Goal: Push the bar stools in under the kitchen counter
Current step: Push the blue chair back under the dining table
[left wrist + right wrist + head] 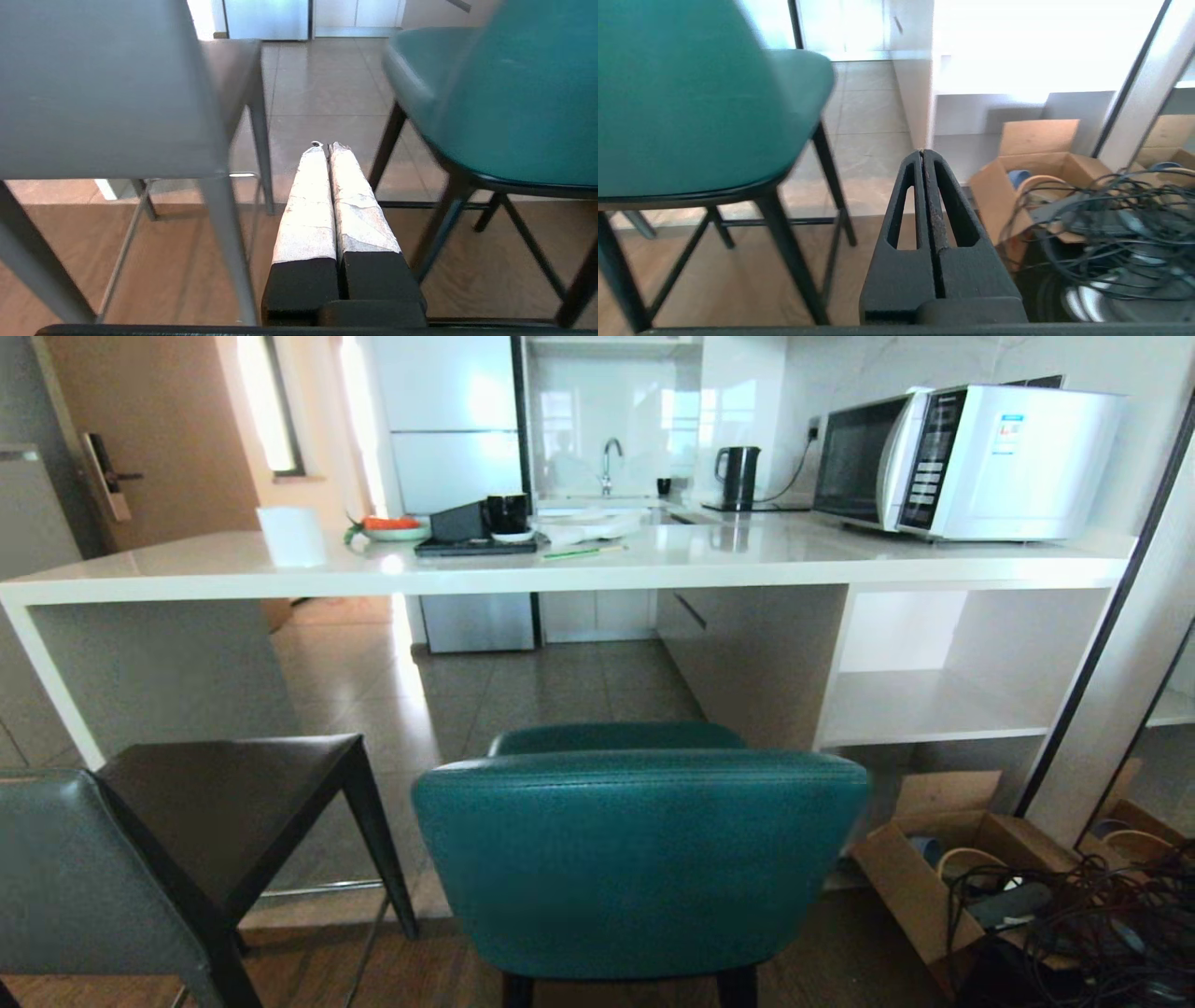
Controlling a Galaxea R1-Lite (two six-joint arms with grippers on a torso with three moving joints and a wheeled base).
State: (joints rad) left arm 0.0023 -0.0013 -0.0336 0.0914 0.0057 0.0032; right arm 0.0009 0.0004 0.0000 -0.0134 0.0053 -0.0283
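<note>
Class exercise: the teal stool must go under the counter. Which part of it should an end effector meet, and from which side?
Probably the teal stool's broad padded backrest, from the robot's side, pushing toward the kitchen counter. The back faces the robot, flat and wide; the thin legs offer less. Left end effector and right end effector are both shut, suited to pushing.

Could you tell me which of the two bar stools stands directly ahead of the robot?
The teal stool, with its rounded padded back, fills the middle of the head view; the square grey stool stands off to the left.
</note>
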